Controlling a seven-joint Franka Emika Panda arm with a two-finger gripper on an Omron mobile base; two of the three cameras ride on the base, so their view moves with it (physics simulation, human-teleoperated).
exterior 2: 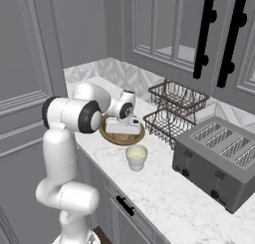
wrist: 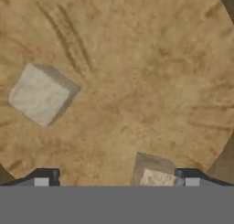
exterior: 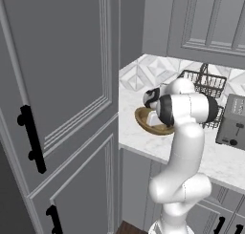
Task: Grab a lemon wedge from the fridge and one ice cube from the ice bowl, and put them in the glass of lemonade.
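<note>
So the end effector (wrist: 116, 182) is spread wide, low inside the ice bowl (exterior 2: 121, 134). One ice cube (wrist: 154, 176) sits by one fingertip, off-centre, so closing might just shove it. Glass of lemonade (exterior 2: 136, 157) is just beside the bowl on the tabletop (exterior 2: 164, 193).

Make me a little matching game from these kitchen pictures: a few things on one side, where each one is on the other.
Things:
1. gripper
2. glass of lemonade
3. toaster
4. ice cubes

Places:
A. inside the wooden bowl
B. open, fingers down inside the bowl
C. on the counter in front of the bowl
D. beside the wire racks

Pairs: 1-B, 2-C, 3-D, 4-A
</note>
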